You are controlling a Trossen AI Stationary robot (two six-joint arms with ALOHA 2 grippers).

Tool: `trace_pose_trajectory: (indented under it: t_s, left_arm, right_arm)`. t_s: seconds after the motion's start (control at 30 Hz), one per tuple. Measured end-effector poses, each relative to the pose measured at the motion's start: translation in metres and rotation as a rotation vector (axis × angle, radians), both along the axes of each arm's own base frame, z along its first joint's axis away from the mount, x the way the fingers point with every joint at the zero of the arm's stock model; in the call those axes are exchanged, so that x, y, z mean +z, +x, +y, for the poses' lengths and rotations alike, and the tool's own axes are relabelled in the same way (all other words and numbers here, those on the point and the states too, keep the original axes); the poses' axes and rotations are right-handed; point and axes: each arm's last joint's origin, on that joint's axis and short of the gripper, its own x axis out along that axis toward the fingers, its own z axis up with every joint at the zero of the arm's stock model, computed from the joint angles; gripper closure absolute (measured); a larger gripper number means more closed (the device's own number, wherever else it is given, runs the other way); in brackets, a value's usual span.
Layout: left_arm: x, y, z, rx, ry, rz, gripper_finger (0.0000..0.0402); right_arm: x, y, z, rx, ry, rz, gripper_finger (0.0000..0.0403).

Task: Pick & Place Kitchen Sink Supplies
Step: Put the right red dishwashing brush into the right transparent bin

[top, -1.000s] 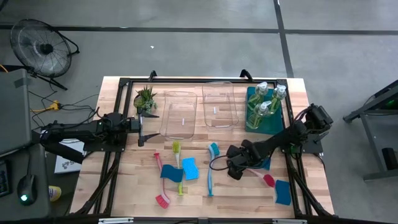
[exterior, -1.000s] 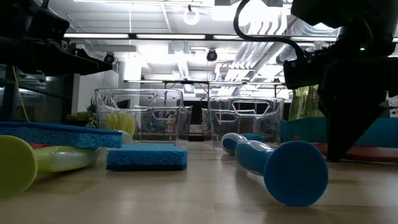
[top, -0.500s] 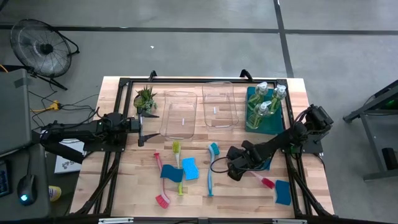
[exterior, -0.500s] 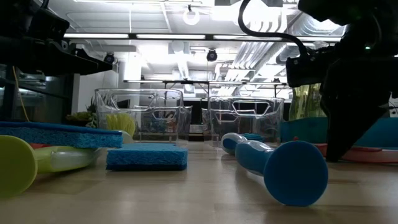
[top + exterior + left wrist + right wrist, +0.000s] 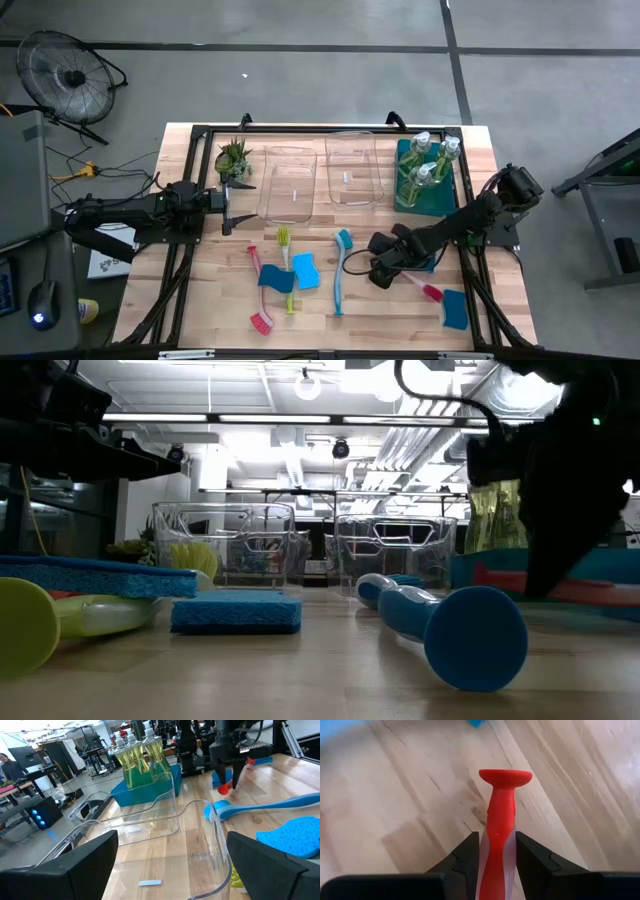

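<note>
Two hands are in your view, and only the right hand (image 5: 383, 272) is working: its fingers (image 5: 470, 855) are clamped on either side of the handle of a red brush (image 5: 497, 840), whose flared end points away from the hand over the bare wood of the table (image 5: 310, 330). From above, that red brush (image 5: 425, 289) trails out from the hand toward a blue sponge (image 5: 455, 308) lying just beyond the brush's head, near the table's right corner. Behind the right hand sits the teal bin (image 5: 437, 200) holding the soap bottles (image 5: 425, 165). To the hand's other side you have a teal brush (image 5: 340, 268) lying flat, then a second blue sponge (image 5: 305, 270), a yellow-green brush (image 5: 285, 262), and another red brush (image 5: 258, 300) with a third sponge (image 5: 276, 279) resting across those two handles. Your left hand (image 5: 232, 211) waits with its fingers spread wide and nothing between them, parked at the table's left edge. Just ahead of it stand two clear bins (image 5: 288, 183) side by side, and a small potted plant (image 5: 234, 158) is close beside it.
</note>
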Motion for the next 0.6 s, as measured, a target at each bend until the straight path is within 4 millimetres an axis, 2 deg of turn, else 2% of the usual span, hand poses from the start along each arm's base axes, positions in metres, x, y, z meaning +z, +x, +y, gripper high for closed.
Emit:
trace_pose_trajectory:
  t_s: [0.37,0.6]
  left_arm:
    - [0.0,0.0,0.0,0.0,0.0,0.0,0.0035]
    - [0.0,0.0,0.0,0.0,0.0,0.0,0.0035]
  right_arm:
    - [0.025,-0.002,-0.004,-0.008,0.003,-0.11,0.0305]
    - [0.047,0.0,-0.01,0.007,0.008,-0.242,0.0305]
